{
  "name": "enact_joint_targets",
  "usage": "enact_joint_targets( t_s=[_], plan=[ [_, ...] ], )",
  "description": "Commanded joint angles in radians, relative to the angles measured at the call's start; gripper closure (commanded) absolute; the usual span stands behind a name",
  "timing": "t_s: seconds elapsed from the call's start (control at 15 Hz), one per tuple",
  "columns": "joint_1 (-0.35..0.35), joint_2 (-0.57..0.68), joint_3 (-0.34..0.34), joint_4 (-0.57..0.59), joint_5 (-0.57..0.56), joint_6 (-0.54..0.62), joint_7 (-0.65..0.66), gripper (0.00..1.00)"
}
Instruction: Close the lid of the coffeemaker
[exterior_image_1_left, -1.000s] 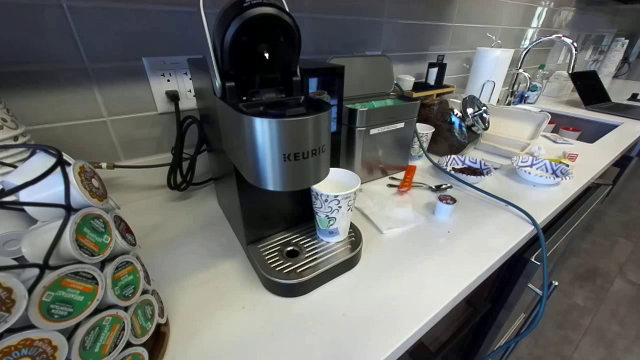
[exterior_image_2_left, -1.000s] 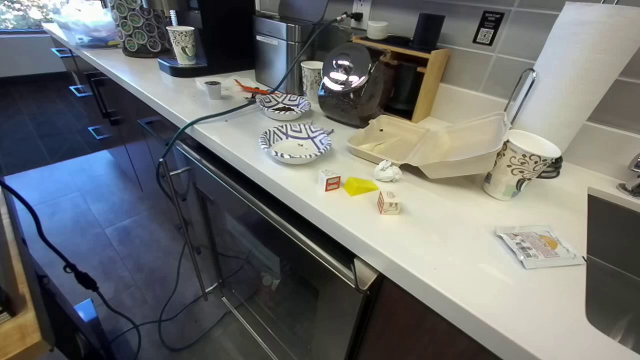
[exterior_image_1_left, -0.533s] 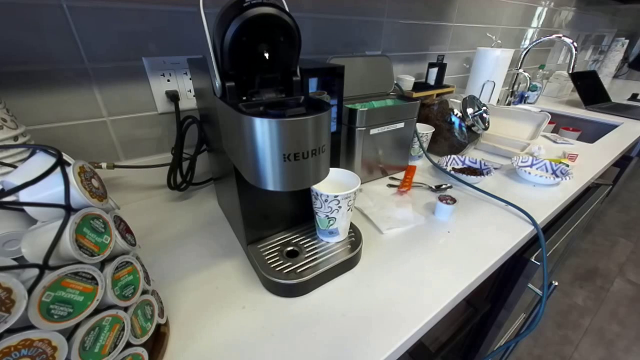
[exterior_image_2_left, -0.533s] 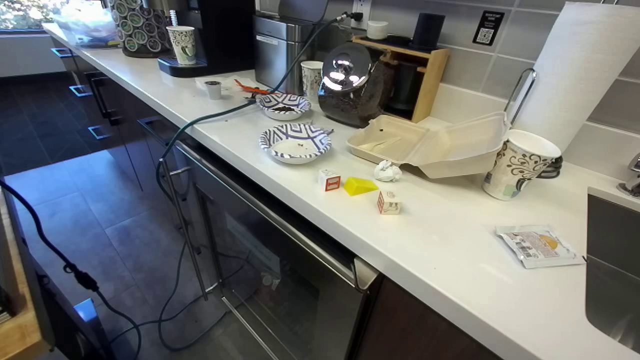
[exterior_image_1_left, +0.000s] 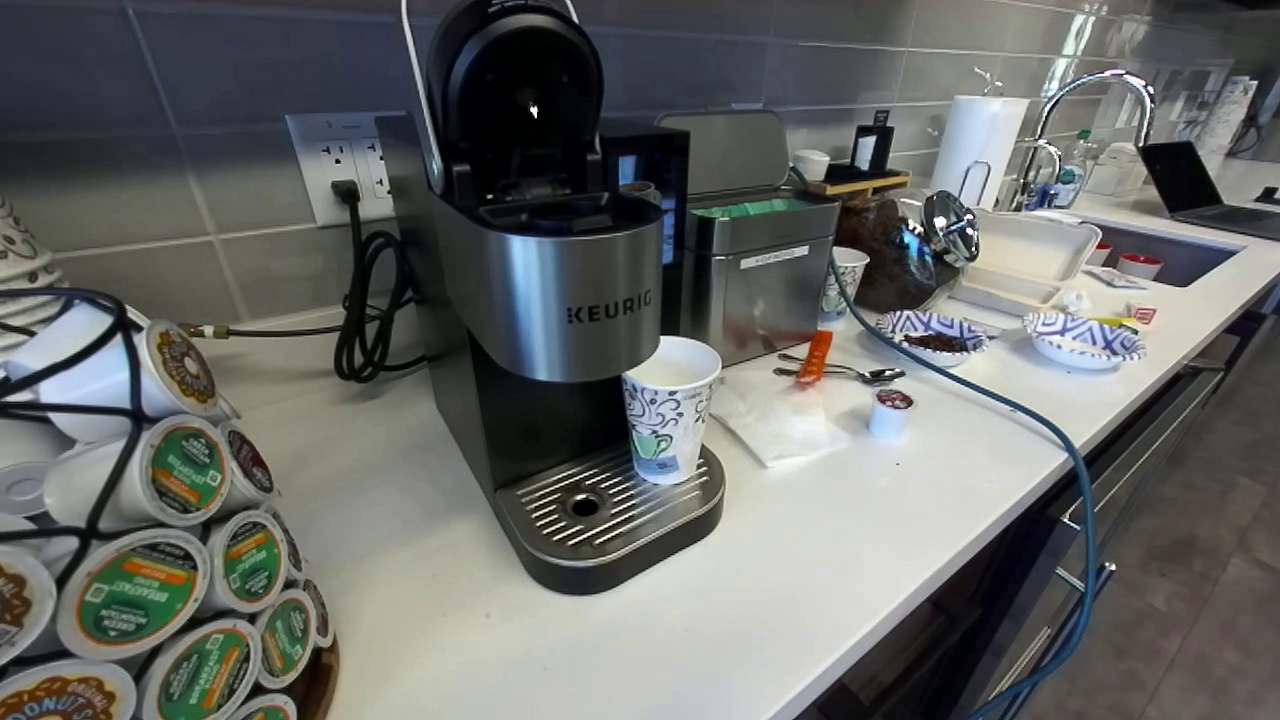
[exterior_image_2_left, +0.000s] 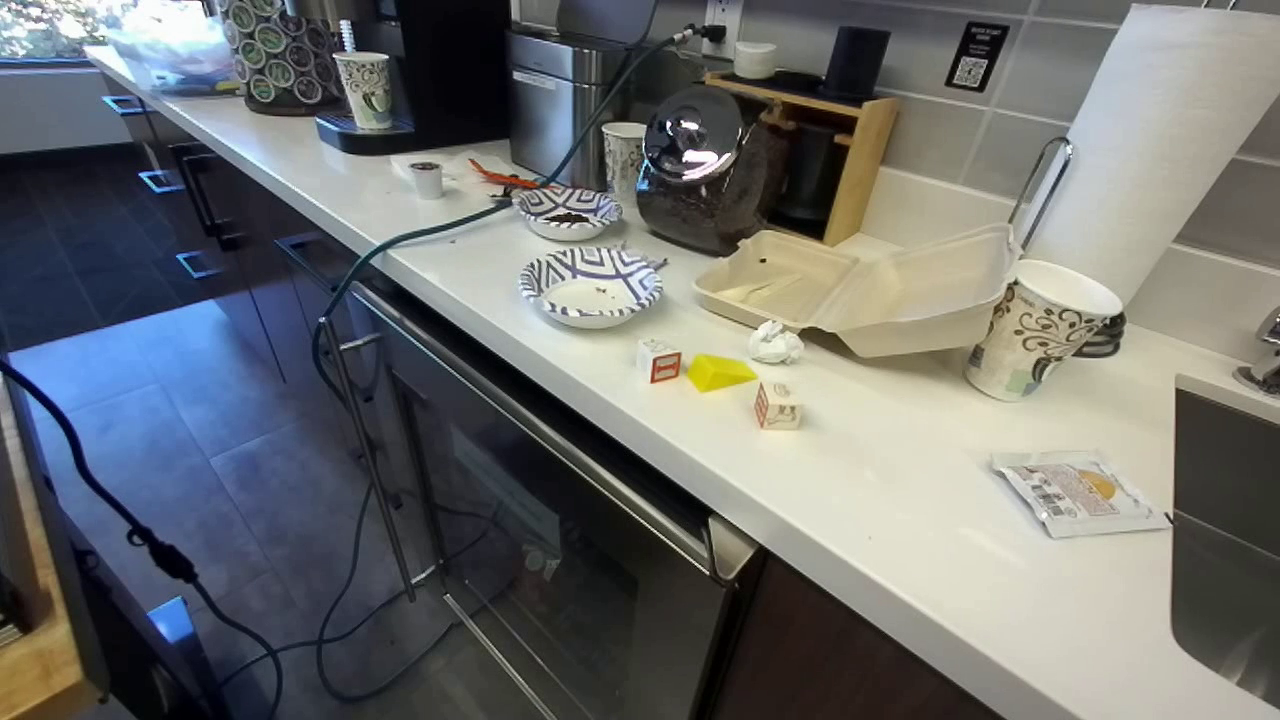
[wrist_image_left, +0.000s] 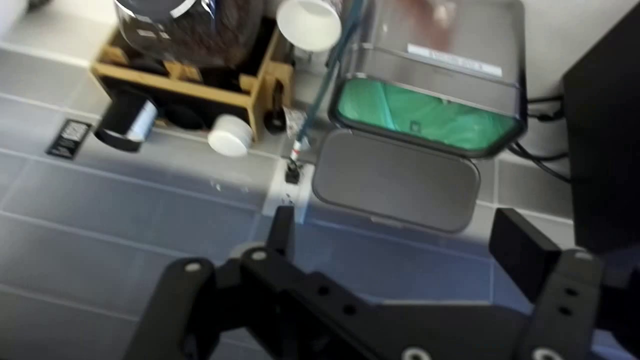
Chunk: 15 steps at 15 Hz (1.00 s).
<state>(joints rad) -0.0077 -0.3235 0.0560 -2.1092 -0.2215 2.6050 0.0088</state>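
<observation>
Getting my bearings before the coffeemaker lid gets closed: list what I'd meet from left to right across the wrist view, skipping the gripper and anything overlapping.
QR-code sticker → black container → small white container → black plug → grey bin lid → dark appliance.

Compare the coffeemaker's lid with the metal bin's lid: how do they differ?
Shape: the coffeemaker's lid is bulky and rounded; the bin's lid is a flat rectangle with rounded corners. Colour: the coffeemaker's lid shows glossy black underneath, the bin's lid plain grey. Both stand raised open.
</observation>
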Motion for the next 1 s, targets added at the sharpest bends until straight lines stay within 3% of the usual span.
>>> enact_joint_targets(
  t_s=[0.0, 0.13, 0.33, 0.4, 0.47, 0.67, 0.73, 0.93],
  plan=[
    [0.084, 0.134, -0.025, 0.081, 0.123, 0.2, -0.107, 0.0],
    [0.162, 0.163, -0.062, 0.04, 0.277, 0.349, -0.233, 0.0],
    [0.393, 0.183, -0.172, -0.009, 0.526, 0.445, -0.464, 0.0],
    [0.267, 0.187, -0.108, 0.021, 0.407, 0.414, -0.348, 0.0],
    [0.304, 0.195, -0.124, 0.017, 0.429, 0.424, -0.373, 0.0],
    [0.284, 0.195, -0.115, 0.021, 0.425, 0.424, -0.366, 0.0],
    [0.311, 0.196, -0.128, 0.028, 0.475, 0.399, -0.42, 0.0],
    [0.518, 0.284, -0.204, 0.12, 0.753, 0.4, -0.67, 0.0]
  ],
)
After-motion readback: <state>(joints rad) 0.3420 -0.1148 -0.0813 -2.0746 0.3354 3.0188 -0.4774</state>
